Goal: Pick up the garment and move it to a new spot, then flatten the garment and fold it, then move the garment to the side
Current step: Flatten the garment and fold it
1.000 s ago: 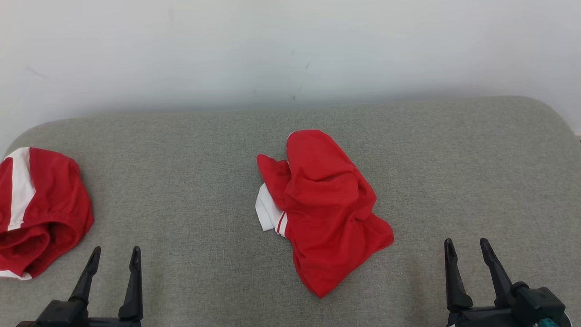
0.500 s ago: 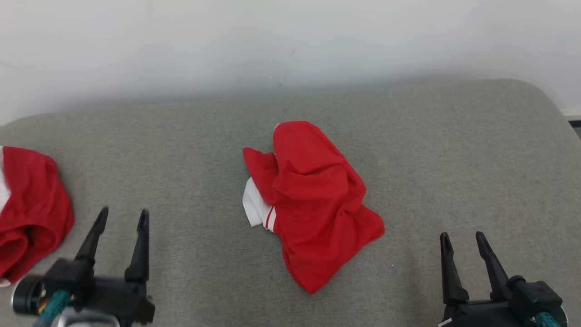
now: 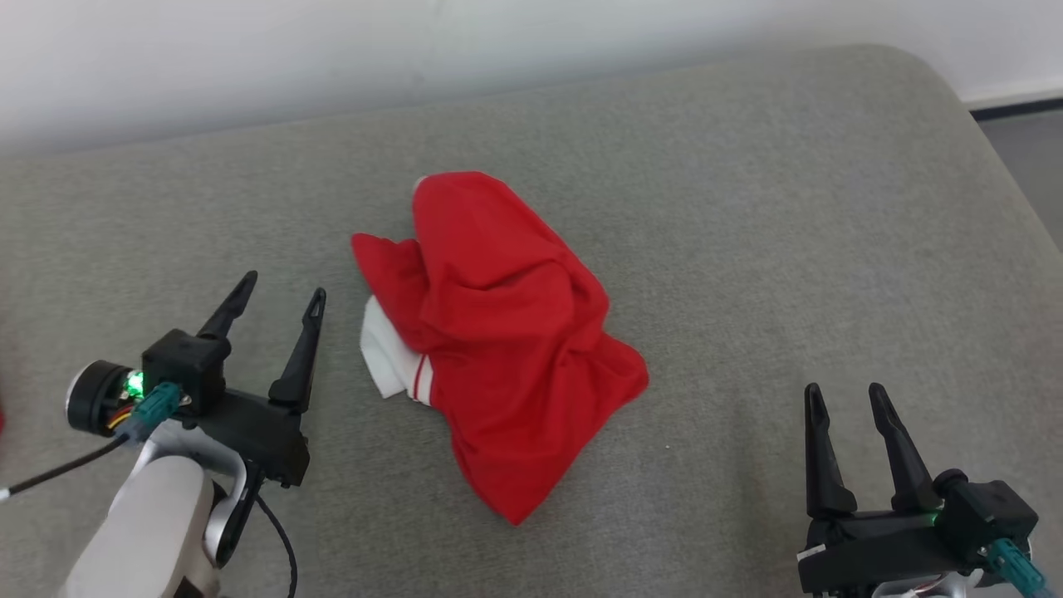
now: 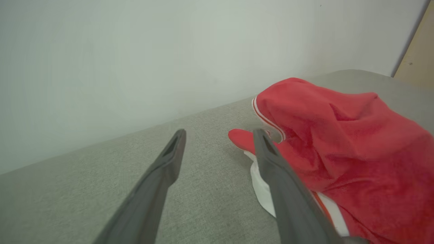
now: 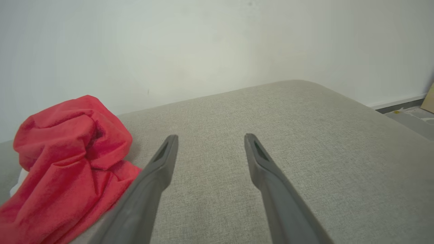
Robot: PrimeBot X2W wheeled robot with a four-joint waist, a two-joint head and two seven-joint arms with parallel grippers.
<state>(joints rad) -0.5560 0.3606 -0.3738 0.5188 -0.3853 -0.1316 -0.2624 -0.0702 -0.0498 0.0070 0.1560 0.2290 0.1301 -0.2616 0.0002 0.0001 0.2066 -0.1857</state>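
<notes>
A crumpled red garment (image 3: 498,340) with white trim lies in a heap near the middle of the grey cushioned surface (image 3: 747,249). My left gripper (image 3: 282,286) hovers open just left of the heap, its fingers pointing up the view, nothing between them. In the left wrist view the garment (image 4: 339,142) sits right of the open left gripper (image 4: 218,134), its white hem beside the right finger (image 4: 281,183). At the lower right my right gripper (image 3: 843,394) stands open and apart from the cloth. The right wrist view has the garment (image 5: 67,152) left of the right gripper (image 5: 210,137).
A pale wall (image 3: 249,50) runs along the far side of the surface. The cushion's rounded corner (image 3: 930,75) drops off at the upper right, with dark floor (image 3: 1030,141) beyond it. Bare grey fabric spreads to the right of the heap.
The head camera has tilted down and turned right, shifting the whole picture. My left arm has come forward and inward toward the garment's left side. The right gripper has barely moved.
</notes>
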